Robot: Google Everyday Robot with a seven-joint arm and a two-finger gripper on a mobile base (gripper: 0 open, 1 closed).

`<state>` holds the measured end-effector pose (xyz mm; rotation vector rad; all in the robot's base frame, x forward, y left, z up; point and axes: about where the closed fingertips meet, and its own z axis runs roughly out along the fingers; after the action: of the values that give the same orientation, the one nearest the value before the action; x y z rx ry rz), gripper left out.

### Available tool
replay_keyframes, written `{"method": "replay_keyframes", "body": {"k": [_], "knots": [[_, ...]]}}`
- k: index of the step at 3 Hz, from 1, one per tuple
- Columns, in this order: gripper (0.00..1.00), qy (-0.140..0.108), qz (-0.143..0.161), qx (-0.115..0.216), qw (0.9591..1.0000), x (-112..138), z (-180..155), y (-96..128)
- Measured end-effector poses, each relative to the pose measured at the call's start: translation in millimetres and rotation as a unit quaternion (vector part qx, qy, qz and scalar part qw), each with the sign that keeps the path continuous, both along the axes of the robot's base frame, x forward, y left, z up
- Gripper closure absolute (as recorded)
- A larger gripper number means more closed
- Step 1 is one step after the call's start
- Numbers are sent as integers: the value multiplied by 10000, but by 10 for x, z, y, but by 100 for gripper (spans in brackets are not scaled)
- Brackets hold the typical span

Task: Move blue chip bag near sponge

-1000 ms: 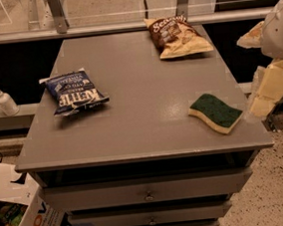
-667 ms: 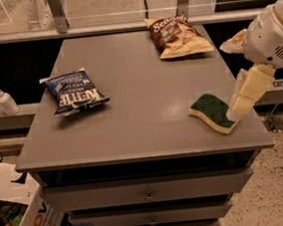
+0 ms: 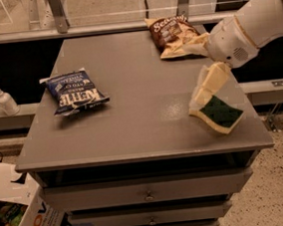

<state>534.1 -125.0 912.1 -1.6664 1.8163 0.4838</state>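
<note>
1. Blue chip bag [image 3: 74, 92]: located at 9 o'clock on table [image 3: 138, 80], ungrasped.
2. Gripper [image 3: 205, 89]: held close above sponge [image 3: 218, 113] at 4 o'clock; open.
3. Risk: sponge may be nudged off the edge by the gripper.

Gray table top [image 3: 146, 109], seen from above its front edge. The sponge [image 3: 219, 113] lies at the right front corner, with only thin strips of table to its right and front. The gripper [image 3: 205, 90] hangs close over the sponge's back left end, and its white arm [image 3: 253, 21] slants up to the right behind the sponge, blocking that side. Left of the sponge the surface is bare as far as the blue chip bag [image 3: 74, 93], well apart near the left edge. A brown chip bag [image 3: 174, 34] lies well behind the sponge at the back edge.
</note>
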Motion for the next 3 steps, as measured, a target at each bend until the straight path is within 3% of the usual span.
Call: {"method": "replay_keyframes", "body": {"k": [1,3], "knots": [[0,-5,343,466,9983,116,-13,460],[0,-35,785,1281,9886,-11,17,1366]]}}
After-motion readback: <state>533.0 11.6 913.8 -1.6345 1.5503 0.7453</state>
